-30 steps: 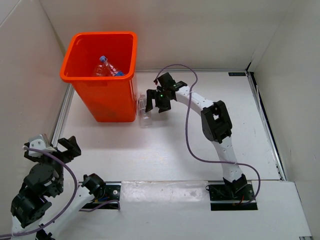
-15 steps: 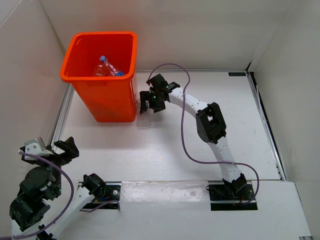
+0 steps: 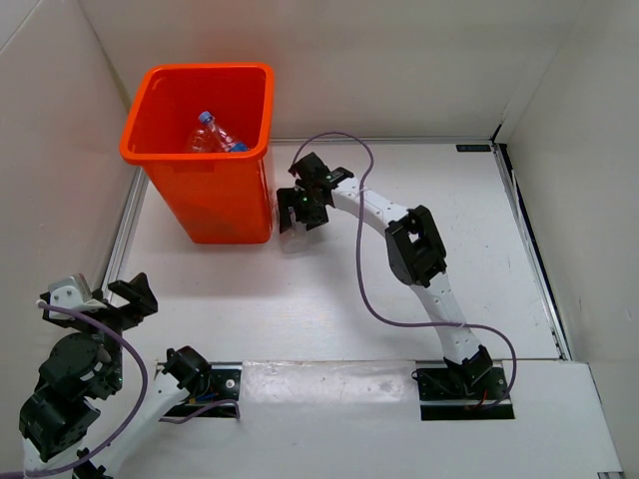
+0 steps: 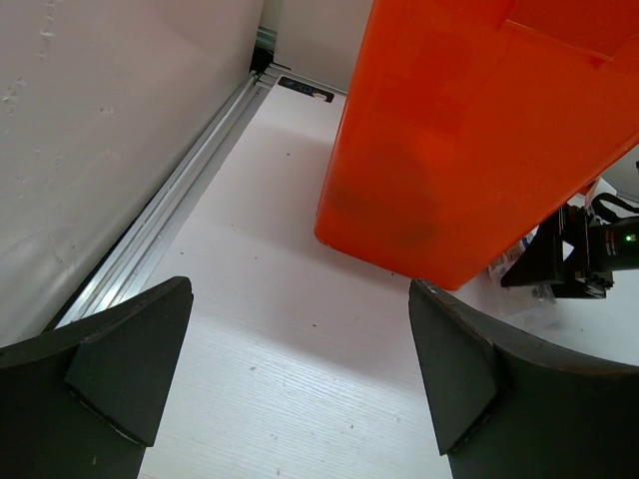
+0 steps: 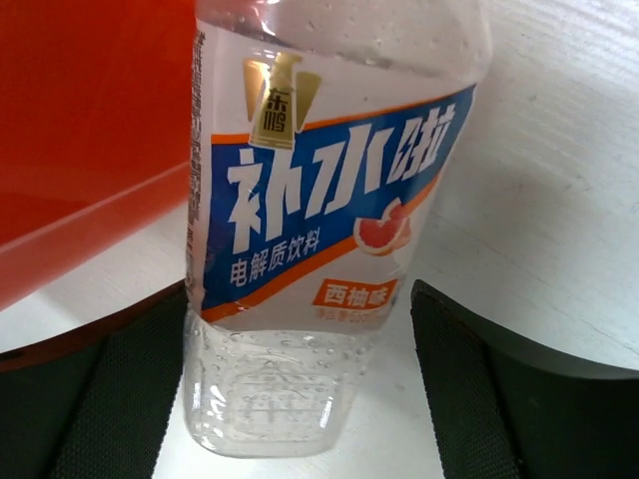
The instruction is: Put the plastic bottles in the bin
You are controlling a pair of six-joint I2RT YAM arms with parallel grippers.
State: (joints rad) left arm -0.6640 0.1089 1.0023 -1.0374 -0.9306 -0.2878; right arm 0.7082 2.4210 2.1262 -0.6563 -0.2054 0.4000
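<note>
Shifts left toward bin (image 3: 215, 205) since a second ago, with right fingers (image 5: 479, 399) spread wide either side of labelled bottle (image 5: 319, 230) on counter (image 5: 559, 150), just beside bin. Holds left fingers (image 4: 110, 369) open over counter's near-left corner. Shows second bottle (image 3: 209, 135) inside bin.

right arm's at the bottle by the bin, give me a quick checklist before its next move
1. Labelled bottle between the jaws of the right gripper: ok, one jaw on each side.
2. Jaws open, ready to close: ok, a gap shows on the right side of the bottle.
3. Labelled bottle free of the bin wall: cannot tell, the wall is right beside it.
4. Room in the bin: ok, only a blue-capped bottle shows inside.
5. Left gripper out of the way: ok, open, empty, apart from the bin.
</note>
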